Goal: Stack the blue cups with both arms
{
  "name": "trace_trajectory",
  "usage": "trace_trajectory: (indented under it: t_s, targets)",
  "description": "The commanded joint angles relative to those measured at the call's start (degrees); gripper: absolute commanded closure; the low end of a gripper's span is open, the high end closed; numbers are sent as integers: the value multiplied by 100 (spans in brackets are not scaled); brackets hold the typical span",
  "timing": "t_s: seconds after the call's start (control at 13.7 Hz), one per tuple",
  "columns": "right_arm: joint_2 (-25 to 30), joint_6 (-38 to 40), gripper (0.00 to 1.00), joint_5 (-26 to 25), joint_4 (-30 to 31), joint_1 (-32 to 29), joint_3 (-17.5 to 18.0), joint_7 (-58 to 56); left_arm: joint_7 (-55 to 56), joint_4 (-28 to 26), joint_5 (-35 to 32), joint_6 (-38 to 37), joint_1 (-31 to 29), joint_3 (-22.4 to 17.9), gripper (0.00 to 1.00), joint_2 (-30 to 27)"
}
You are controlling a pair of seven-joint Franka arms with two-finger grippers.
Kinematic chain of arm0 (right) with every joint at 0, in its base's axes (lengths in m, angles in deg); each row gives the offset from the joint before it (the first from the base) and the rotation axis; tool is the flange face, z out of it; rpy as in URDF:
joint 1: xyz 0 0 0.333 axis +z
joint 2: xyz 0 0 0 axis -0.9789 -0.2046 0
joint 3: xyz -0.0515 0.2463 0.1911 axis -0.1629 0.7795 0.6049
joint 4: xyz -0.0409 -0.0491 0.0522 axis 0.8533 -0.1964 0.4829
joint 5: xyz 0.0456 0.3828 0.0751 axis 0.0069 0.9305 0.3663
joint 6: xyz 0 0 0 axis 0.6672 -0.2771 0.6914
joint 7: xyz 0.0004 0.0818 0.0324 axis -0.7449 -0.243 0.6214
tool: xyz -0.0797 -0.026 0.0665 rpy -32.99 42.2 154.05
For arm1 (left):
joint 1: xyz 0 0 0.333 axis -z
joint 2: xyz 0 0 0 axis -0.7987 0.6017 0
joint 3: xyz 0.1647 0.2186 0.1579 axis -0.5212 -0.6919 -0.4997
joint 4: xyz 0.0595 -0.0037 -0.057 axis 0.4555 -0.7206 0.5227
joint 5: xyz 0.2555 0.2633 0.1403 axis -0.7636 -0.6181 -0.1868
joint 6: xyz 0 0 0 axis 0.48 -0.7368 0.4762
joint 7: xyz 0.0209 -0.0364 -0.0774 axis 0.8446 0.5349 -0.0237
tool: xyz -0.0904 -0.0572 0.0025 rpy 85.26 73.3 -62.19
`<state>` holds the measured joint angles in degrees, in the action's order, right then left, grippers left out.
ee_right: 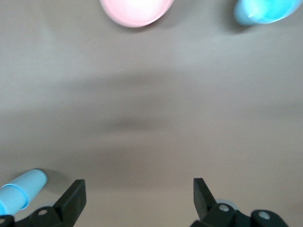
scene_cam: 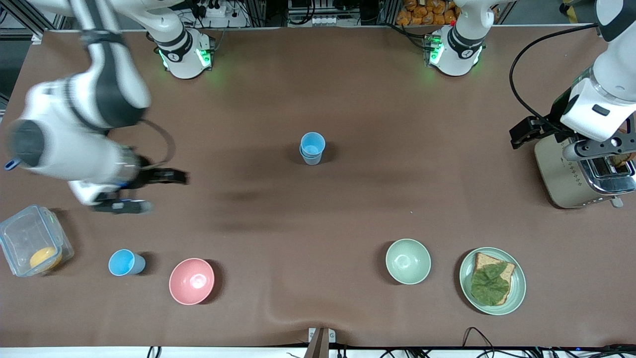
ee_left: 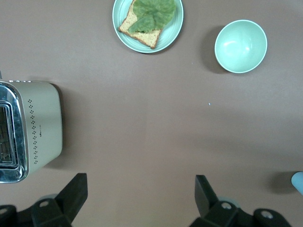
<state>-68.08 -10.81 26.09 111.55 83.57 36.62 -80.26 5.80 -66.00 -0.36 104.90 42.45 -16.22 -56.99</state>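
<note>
Two blue cups (scene_cam: 312, 147) stand nested one in the other at the middle of the table; the outer one is paler. They also show in the right wrist view (ee_right: 21, 191), and an edge shows in the left wrist view (ee_left: 298, 182). A single blue cup (scene_cam: 125, 262) stands near the front camera at the right arm's end, beside the pink bowl (scene_cam: 192, 281); it also shows in the right wrist view (ee_right: 265, 10). My right gripper (scene_cam: 168, 192) (ee_right: 138, 189) is open and empty over bare table above that cup's area. My left gripper (scene_cam: 517, 135) (ee_left: 141, 189) is open and empty beside the toaster (scene_cam: 581, 174).
A clear lidded box (scene_cam: 30, 246) holding an orange thing stands at the right arm's end. A pale-green bowl (scene_cam: 408, 261) and a green plate (scene_cam: 519, 286) with toast and a leaf lie near the front camera toward the left arm's end.
</note>
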Motion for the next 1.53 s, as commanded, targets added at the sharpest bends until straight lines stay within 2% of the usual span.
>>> trace_trajectory:
  t_s: [0.0,0.15,0.29,0.44,0.58,0.73,1.09,1.46]
  targets:
    - [763,41,0,-241,469,-614,150,-417,-72,351,-1,-328,10,55,0,4]
    - [1430,181,0,-522,768,-783,168,-594,-64,467,35,-443,10,90,0,21]
    - [1863,724,0,-725,831,-880,246,-621,-64,467,35,-443,10,99,0,21]
    - [1864,1068,0,-743,517,-872,238,-621,-64,467,52,-443,10,99,0,21]
    - [1864,1219,0,-743,357,-881,448,-612,-64,467,52,-443,1,99,0,21]
    - [1829,1280,0,-743,182,-837,502,-577,-64,467,52,-443,1,90,0,21]
    - [1776,1447,0,-760,-4,-819,379,-629,-55,467,70,-469,-25,99,0,13]
    - [1706,1957,0,-883,-382,-810,283,-1032,-37,476,281,-680,-96,37,0,13]
